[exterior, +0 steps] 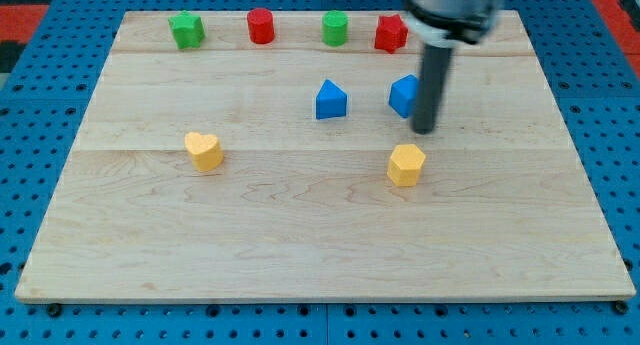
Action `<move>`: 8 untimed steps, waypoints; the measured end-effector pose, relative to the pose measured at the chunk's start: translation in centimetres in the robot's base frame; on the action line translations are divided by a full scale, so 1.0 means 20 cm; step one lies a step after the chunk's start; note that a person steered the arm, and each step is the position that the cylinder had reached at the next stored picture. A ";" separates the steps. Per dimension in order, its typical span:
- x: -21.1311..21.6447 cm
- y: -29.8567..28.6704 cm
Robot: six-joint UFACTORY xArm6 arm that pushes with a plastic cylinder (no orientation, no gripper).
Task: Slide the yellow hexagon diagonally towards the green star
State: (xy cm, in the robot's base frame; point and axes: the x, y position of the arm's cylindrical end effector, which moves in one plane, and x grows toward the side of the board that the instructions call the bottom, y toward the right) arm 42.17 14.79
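The yellow hexagon [406,165] lies right of the board's middle. The green star [186,30] sits at the top left of the board. My tip [424,129] stands just above and slightly right of the yellow hexagon, close to it but apart. The rod covers the right part of a blue block [403,95] behind it.
A yellow heart [204,150] lies at the left. A blue triangular block [331,100] sits at centre top. Along the top edge stand a red cylinder [261,26], a green cylinder [335,28] and a red star [391,33]. The wooden board [300,245] rests on a blue pegboard.
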 end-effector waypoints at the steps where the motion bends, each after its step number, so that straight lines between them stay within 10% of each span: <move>1: 0.24 0.15; 3: 0.34 -0.52; 5: 0.24 -0.18; 8: 0.05 -0.58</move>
State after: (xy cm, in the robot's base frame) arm 43.26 3.12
